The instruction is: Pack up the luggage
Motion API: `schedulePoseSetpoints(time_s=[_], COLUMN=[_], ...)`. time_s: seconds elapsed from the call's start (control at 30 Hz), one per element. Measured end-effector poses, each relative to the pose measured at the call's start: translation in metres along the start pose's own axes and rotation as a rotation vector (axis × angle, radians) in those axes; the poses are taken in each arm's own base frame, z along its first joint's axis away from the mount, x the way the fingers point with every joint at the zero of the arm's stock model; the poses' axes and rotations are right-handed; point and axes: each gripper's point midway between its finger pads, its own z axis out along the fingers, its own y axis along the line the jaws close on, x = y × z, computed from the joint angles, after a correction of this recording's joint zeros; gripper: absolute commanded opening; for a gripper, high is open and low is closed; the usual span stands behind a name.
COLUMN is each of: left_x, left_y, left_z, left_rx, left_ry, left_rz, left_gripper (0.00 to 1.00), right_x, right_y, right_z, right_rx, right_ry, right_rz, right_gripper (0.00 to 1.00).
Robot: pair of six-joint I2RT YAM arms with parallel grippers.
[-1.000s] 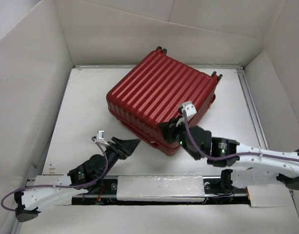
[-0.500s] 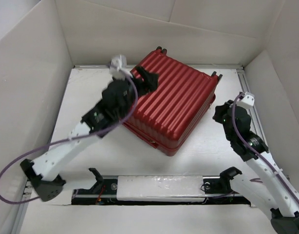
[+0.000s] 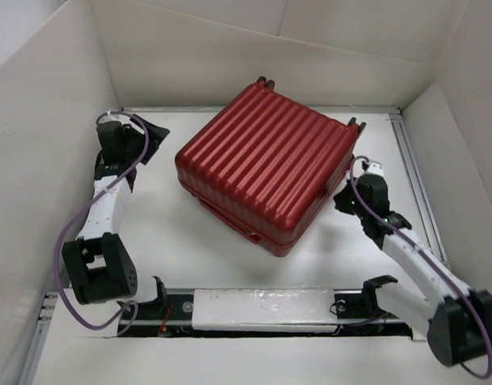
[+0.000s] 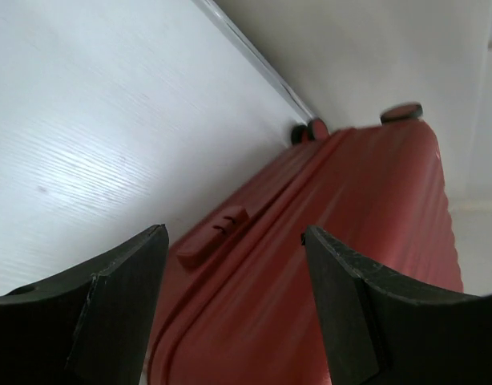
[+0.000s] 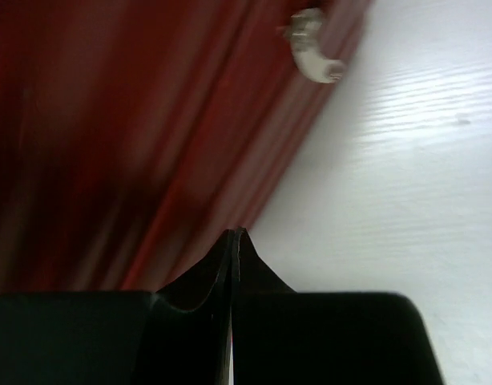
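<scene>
The luggage (image 3: 266, 164) is a dark red ribbed hard-shell suitcase lying closed and flat in the middle of the table, wheels toward the back. My left gripper (image 3: 158, 138) is open and empty at the far left, pointing at the suitcase's left side. In the left wrist view the red shell (image 4: 358, 241) and a small latch (image 4: 214, 234) show between the spread fingers (image 4: 122, 305). My right gripper (image 3: 342, 200) is shut and empty, close beside the suitcase's right edge. In the right wrist view its tips (image 5: 234, 237) point at the red side (image 5: 110, 120).
White cardboard walls (image 3: 46, 120) enclose the table on the left, back and right. A metal rail (image 3: 414, 176) runs along the table's right edge. A small white pull tab (image 5: 314, 52) hangs at the suitcase's seam.
My left arm has swung off the suitcase's top to the far left of the table. My right gripper has lowered to the suitcase's right side. The suitcase has not moved.
</scene>
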Motion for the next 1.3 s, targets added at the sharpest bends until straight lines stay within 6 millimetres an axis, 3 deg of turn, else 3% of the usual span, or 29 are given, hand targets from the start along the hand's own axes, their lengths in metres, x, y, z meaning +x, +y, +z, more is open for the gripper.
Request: schedulePoseSetpoints(time_s=[0.1, 0.27, 0.53, 0.7, 0.8, 0.83, 0.97, 1.1, 1.2, 1.3], left_x=[0.025, 0.054, 0.037, 0.052, 0.082, 0.085, 0.147, 0.187, 0.217, 0.242], left_y=[0.005, 0.009, 0.01, 0.02, 0.028, 0.029, 0.031, 0.019, 0.01, 0.002], left_z=[0.01, 0.028, 0.046, 0.044, 0.028, 0.026, -0.007, -0.042, -0.067, -0.098], left_rx=[0.042, 0.076, 0.122, 0.139, 0.122, 0.115, 0.133, 0.187, 0.213, 0.258], left_ry=[0.071, 0.155, 0.078, -0.004, -0.042, -0.078, -0.083, -0.118, -0.071, 0.028], left_rz=[-0.036, -0.08, -0.111, -0.19, -0.231, -0.254, -0.284, -0.261, -0.227, -0.191], left_gripper=[0.68, 0.68, 0.57, 0.55, 0.55, 0.54, 0.54, 0.54, 0.54, 0.58], right_x=[0.011, 0.029, -0.008, -0.024, -0.038, -0.042, -0.066, -0.076, -0.089, -0.108], right_y=[0.02, 0.02, 0.058, 0.072, 0.072, 0.071, 0.055, 0.037, 0.031, 0.032], right_z=[0.024, 0.06, 0.13, 0.157, 0.172, 0.176, 0.185, 0.19, 0.202, 0.211], right_rx=[-0.068, -0.006, -0.054, -0.077, -0.08, -0.078, -0.074, -0.128, -0.187, -0.194], right_ry=[0.092, 0.257, 0.256, 0.23, 0.205, 0.195, 0.148, 0.203, 0.26, 0.251], right_rz=[-0.057, -0.135, -0.179, -0.189, -0.196, -0.203, -0.261, -0.301, -0.323, -0.366], right_gripper=[0.0, 0.0, 0.0, 0.0, 0.0, 0.0, 0.0, 0.1, 0.1, 0.17])
